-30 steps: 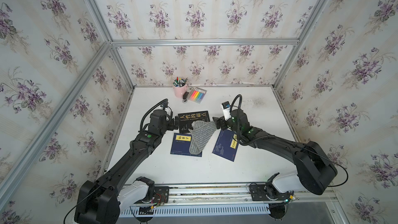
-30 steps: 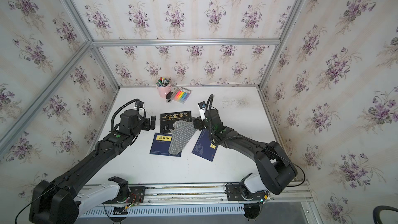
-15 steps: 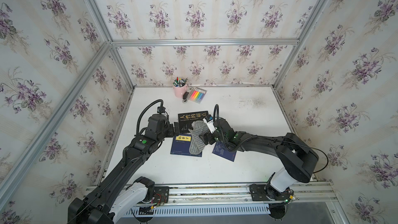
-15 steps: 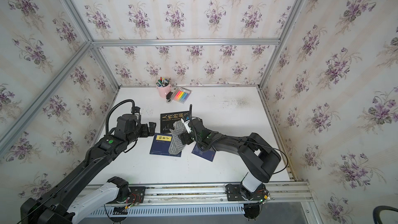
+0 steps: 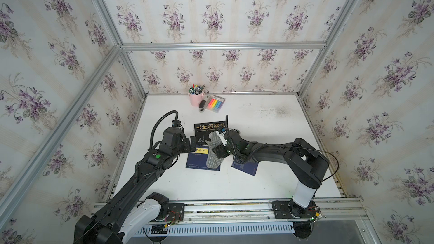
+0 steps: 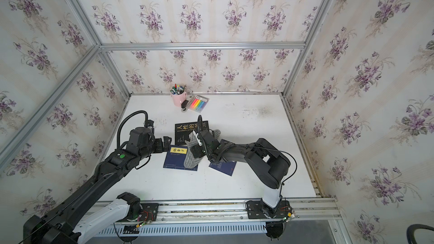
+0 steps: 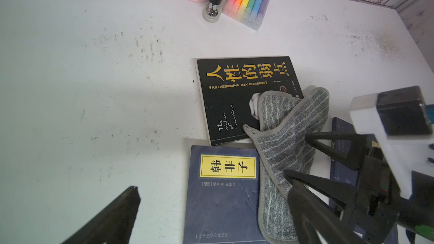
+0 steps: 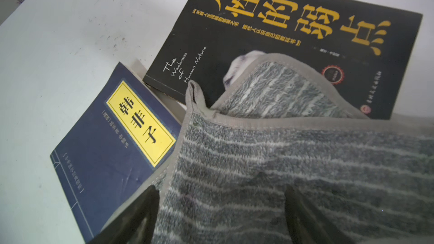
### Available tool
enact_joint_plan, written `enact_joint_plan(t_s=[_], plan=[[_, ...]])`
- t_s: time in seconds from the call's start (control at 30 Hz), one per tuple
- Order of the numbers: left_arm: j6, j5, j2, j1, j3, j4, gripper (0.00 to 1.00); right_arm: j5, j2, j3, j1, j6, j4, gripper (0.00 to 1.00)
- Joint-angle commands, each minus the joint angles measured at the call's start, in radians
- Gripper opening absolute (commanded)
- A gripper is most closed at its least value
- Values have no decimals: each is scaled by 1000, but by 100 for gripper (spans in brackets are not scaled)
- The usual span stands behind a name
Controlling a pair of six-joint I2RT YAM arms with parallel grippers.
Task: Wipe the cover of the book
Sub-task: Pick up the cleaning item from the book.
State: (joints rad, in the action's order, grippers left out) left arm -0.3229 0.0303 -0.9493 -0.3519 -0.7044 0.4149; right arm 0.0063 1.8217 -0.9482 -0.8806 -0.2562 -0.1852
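A black book (image 5: pixel 203 128) with gold characters lies mid-table, and a blue book (image 5: pixel 196 161) with a yellow label lies just in front of it. A grey striped cloth (image 5: pixel 213 159) is draped across both. My right gripper (image 8: pixel 220 187) is open, its fingers down on either side of a stretch of the cloth (image 8: pixel 293 160), above the blue book's right edge (image 6: pixel 196 150). My left gripper (image 7: pixel 212 187) is open and hovers over the blue book (image 7: pixel 223 198), holding nothing. In both top views it sits at the book's far left corner (image 5: pixel 193 144).
A second blue book (image 5: pixel 245 168) lies partly under the right arm. At the back stand a pink pen cup (image 5: pixel 196 98), a stapler (image 5: pixel 202 107) and a pack of coloured highlighters (image 5: pixel 215 104). Papered walls close in three sides.
My right gripper has swung left from the cloth's right end onto the cloth and lowered over it. The left gripper has drifted a little toward the blue book.
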Motion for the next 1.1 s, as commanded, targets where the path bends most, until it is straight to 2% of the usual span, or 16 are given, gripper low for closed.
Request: enact_joint_plan(t_s=[0.0, 0.27, 0.47, 0.7, 0.83, 1.07], plan=[[-15, -5, 7, -1, 3, -4, 100, 51, 36, -33, -1, -24, 38, 86], [-14, -4, 6, -2, 4, -1, 100, 133, 90, -70, -4, -46, 119, 83], [-13, -5, 7, -2, 6, -1, 100, 168, 108, -76, -6, -51, 162, 76], [-17, -5, 1, -2, 12, 1, 100, 154, 126, -86, -7, -45, 178, 55], [-23, -6, 1, -3, 15, 6, 100, 152, 119, -83, -8, -44, 176, 39], [-46, -12, -6, -11, 40, 2, 100, 185, 69, -75, -7, -24, 176, 22]])
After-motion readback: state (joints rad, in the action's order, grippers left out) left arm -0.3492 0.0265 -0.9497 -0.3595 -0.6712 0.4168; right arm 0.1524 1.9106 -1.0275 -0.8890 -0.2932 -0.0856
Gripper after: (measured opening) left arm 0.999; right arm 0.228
